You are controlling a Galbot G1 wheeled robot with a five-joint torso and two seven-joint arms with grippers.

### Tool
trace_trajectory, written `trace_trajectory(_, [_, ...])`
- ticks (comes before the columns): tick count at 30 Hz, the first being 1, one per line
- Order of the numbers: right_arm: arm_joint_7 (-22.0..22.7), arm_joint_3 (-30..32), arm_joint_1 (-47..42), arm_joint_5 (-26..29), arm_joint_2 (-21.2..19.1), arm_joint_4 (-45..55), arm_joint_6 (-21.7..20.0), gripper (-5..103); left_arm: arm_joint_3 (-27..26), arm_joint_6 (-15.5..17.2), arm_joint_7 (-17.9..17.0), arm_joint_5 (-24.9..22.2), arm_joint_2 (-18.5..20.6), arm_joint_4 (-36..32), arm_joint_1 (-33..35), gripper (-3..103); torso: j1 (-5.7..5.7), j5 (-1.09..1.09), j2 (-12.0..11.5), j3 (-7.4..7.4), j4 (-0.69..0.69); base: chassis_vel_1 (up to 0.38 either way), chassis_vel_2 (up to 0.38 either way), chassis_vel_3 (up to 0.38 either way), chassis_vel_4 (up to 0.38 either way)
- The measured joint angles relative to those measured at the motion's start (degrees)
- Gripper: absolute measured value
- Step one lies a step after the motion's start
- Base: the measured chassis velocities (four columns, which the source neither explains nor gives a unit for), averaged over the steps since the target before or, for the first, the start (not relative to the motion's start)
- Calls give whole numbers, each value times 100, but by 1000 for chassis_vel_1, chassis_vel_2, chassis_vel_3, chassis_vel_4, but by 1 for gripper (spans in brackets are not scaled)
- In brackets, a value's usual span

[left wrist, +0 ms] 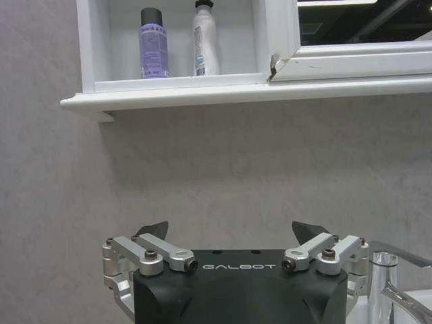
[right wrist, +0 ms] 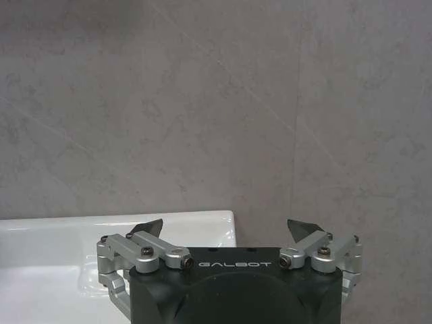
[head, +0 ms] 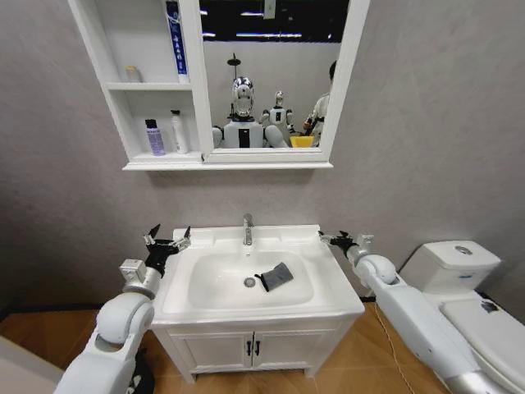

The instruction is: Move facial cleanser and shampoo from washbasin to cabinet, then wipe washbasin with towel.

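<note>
Two bottles (head: 164, 135) stand in my cabinet's (head: 115, 103) lowest compartment; one towel (head: 275, 276) lies in the washbasin (head: 205, 283); left claw (head: 167, 238) and right claw (head: 343, 240) both gape empty.

There were two bottles (head: 164, 135) in the cabinet's (head: 115, 86) lowest compartment, one towel (head: 275, 276) in one washbasin (head: 328, 291), and one tap (head: 248, 229)

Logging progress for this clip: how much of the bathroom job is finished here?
Done: two bottles stand in the cabinet, bottom compartment; none is left on the washbasin. In hand: nothing; left gripper and right gripper hover at the basin's sides, jaws open. Left: whether wiping happened cannot be told; the towel lies in the bowl.
</note>
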Motion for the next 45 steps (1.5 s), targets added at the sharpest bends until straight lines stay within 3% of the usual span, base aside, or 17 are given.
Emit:
trace_trajectory(4, [-12, 72, -196, -3, -45, 162, -135, 100, 37, 24, -12, 8, -24, -1, 0, 100, 0, -1, 0, 0, -2, 0, 0, 0, 0])
trace_trajectory(9, [-409, -257, -145, 28, 108, 300, -109, 100, 69, 26, -14, 69, -30, 15, 25, 100, 0, 2, 0, 0, -1, 0, 0, 0, 0])
trace_trajectory(13, [-524, -883, 283, 232, 191, 462, -192, 100, 72, 26, -13, 79, 6, -5, 64, 100, 0, -1, 0, 0, 2, 0, 0, 0, 0])
trace_trajectory(15, [-407, -1466, 713, 585, 292, 463, -234, 100, 48, 29, -23, 80, 20, -19, 80, 100, 0, -1, 0, 0, 2, 0, 0, 0, 0])
trace_trajectory(17, [-323, -1640, 851, 699, 334, 456, -259, 100, 34, 30, -31, 80, 21, -29, 92, 100, 0, -3, 0, 0, 2, 0, 0, 0, 0])
trace_trajectory(23, [375, -2429, 1221, 1169, 679, 340, -522, 100, -66, 31, -52, 79, 17, -32, 148, 100, 0, -1, -1, 1, 1, 0, 0, 0, 0])
trace_trajectory(30, [1155, -2663, 1110, 1443, 864, 436, -663, 100, -150, 31, -59, 67, 20, 0, 151, 100, 0, -1, 0, 0, -1, 0, 0, 0, 0])
trace_trajectory(31, [1479, -2716, 1058, 1563, 954, 477, -662, 100, -151, 31, -64, 67, 21, 12, 146, 100, 0, -1, 0, 1, -1, 0, 0, 0, 0])
trace_trajectory(32, [1479, -2716, 1058, 1563, 954, 477, -662, 100, -151, 31, -64, 67, 21, 12, 146, 100, 0, -1, 0, 1, -1, 0, 0, 0, 0])
trace_trajectory(34, [2264, -2810, 962, 2016, 1255, 565, -551, 100, -133, 31, -72, 68, 21, 23, 143, 100, 0, -1, 0, 0, -2, 0, 0, 0, 0])
trace_trajectory(35, [2264, -2810, 962, 2016, 1255, 565, -551, 100, -133, 31, -72, 68, 21, 23, 143, 100, 0, -1, 0, 0, -2, 0, 0, 0, 0])
trace_trajectory(39, [3415, -2897, 842, 2543, 1872, 498, -223, 100, -115, 31, -84, 64, 55, 21, 140, 100, 0, -1, 0, 0, 2, 0, 0, 0, 0])
trace_trajectory(45, [4133, -2798, 614, 2828, 2160, 437, 19, 100, -126, 33, -98, 41, 80, 30, 120, 100, 0, -1, 0, 0, -1, 0, 0, 0, 0])
